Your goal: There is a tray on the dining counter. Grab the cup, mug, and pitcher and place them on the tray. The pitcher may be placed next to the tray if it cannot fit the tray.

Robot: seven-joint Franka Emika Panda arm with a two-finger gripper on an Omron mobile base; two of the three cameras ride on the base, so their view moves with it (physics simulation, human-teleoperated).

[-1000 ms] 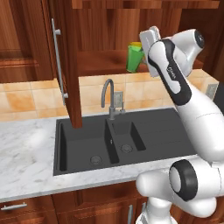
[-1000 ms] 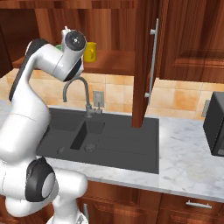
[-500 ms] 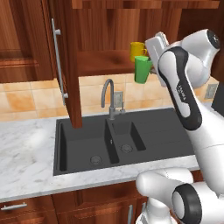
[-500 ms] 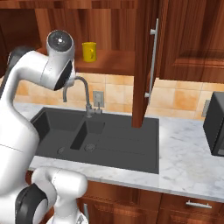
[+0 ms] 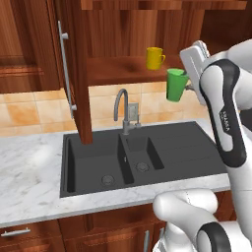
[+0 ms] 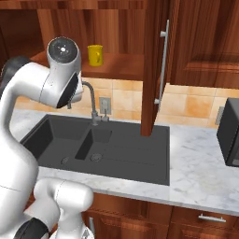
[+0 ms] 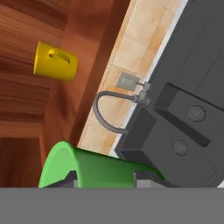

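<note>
Cup (image 5: pixel 175 84) sits clamped in my pincer (image 5: pixel 187 87), held in the air in front of the open cabinet, above the right end of the black sink (image 5: pixel 138 157) and a little below the shelf (image 5: pixel 133 69). In the left base view the cup is upright, its rim level, and my white hand presses against its right side; in the hand view its green wall (image 7: pixel 96 168) lies across the bottom, with my dark fingertips (image 7: pixel 72 180) tight against it, so the jaws are narrowed onto the cup. The mug (image 5: pixel 154 58) stands on the shelf inside the cabinet, up and to the left of the cup and well apart from it, its handle turned to the right in the left base view. From the right base view the mug (image 6: pixel 95 55) shows on that same shelf, beside my wrist joint. The faucet (image 5: pixel 123 110) curves up behind the sink divider, with a grey wall outlet (image 5: pixel 133 111) just beside it on the tan tiles. The cabinet door (image 5: pixel 74 74) hangs open at the left of the shelf, with a long metal handle. The marble table (image 5: pixel 29 177) runs around the sink, and in the right base view a dark appliance (image 6: pixel 229 133) stands on it at the far right edge
</note>
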